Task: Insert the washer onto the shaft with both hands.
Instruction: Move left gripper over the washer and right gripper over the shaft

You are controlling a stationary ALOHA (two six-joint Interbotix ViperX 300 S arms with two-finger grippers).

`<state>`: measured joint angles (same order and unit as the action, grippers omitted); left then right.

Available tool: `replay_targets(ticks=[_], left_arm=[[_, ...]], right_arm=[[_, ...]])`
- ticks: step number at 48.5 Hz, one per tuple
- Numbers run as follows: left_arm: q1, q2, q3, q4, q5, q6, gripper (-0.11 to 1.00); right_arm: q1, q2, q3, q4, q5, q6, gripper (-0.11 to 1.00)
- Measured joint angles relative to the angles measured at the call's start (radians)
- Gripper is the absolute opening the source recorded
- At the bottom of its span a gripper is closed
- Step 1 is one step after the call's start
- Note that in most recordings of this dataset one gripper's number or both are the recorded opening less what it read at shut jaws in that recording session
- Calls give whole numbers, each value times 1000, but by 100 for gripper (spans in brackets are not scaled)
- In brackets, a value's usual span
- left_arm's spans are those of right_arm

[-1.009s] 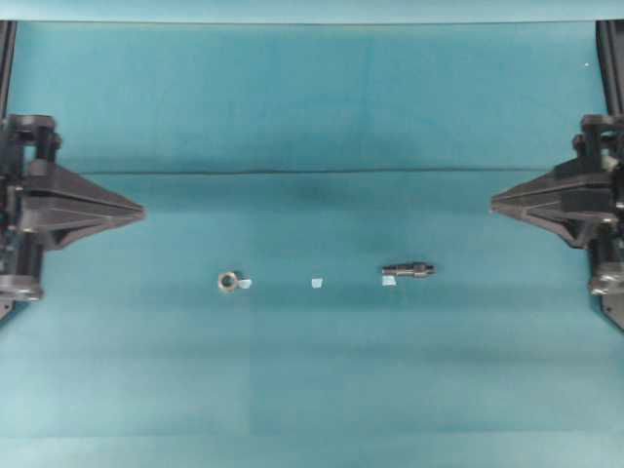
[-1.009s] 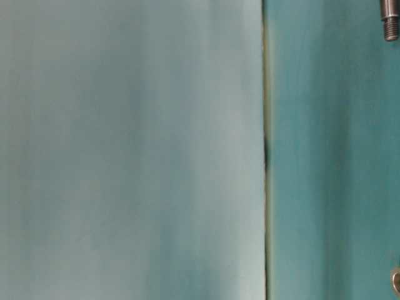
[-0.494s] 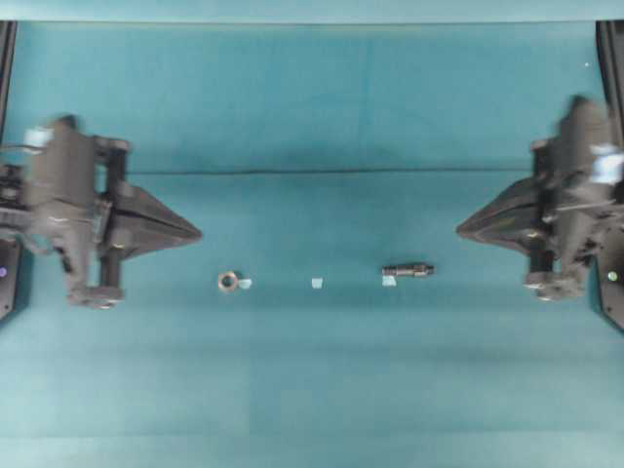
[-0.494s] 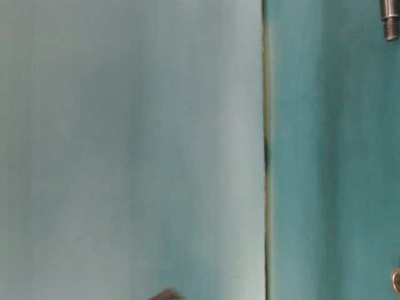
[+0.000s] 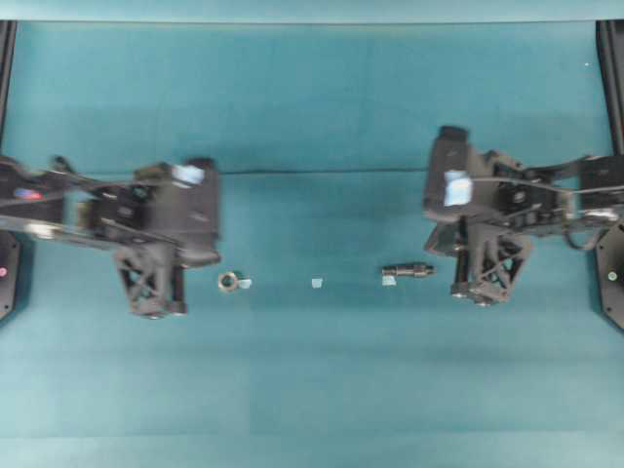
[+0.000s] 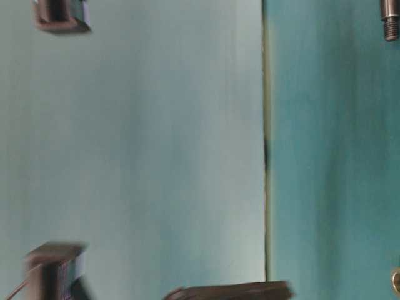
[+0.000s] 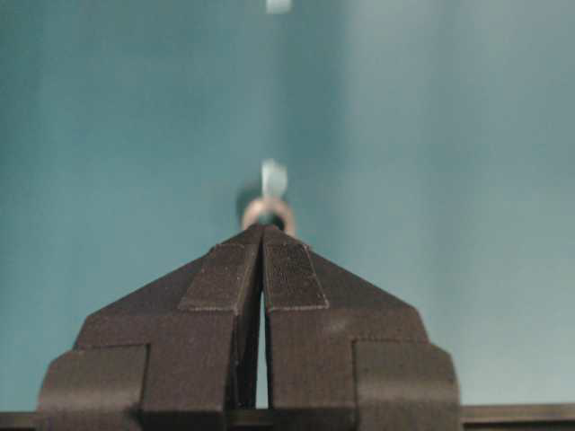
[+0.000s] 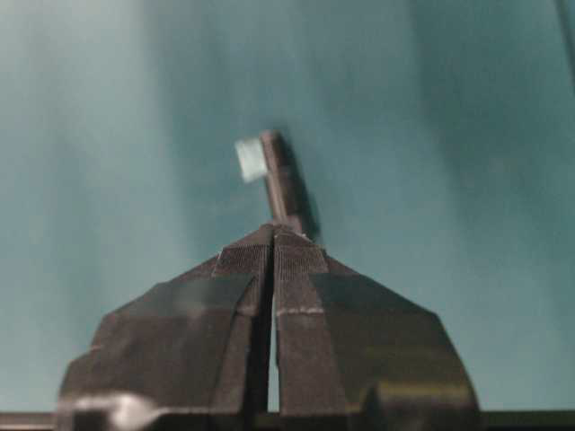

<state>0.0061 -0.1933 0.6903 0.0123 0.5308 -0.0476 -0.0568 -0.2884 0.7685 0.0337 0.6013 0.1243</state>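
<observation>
From the left wrist, the fingers cover the near rim of the washer. The right wrist view hides the near end of the shaft. Table-level, both are cut by the frame.

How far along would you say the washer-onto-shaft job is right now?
Nothing is assembled or in hand: the washer and the shaft lie apart on the table. Each gripper, left and right, is shut and empty, aimed at its part. Grasping, lifting and threading remain.
</observation>
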Motion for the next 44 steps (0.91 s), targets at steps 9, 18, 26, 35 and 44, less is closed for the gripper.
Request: replay_targets(ticks=[9, 18, 26, 35, 44], left_arm=[[0, 94, -51, 2, 67, 2, 2], [0, 141, -57, 3, 101, 3, 2], [0, 141, -58, 3, 103, 3, 2], [0, 143, -58, 2, 67, 3, 2], [-2, 143, -58, 3, 29, 8, 2]], right_arm=[[15, 61, -25, -8, 40, -28, -10], [18, 97, -28, -9, 43, -51, -10], [18, 109, -28, -11, 40, -67, -10], [20, 123, -28, -11, 25, -80, -9], [20, 143, -28, -12, -3, -81, -1]])
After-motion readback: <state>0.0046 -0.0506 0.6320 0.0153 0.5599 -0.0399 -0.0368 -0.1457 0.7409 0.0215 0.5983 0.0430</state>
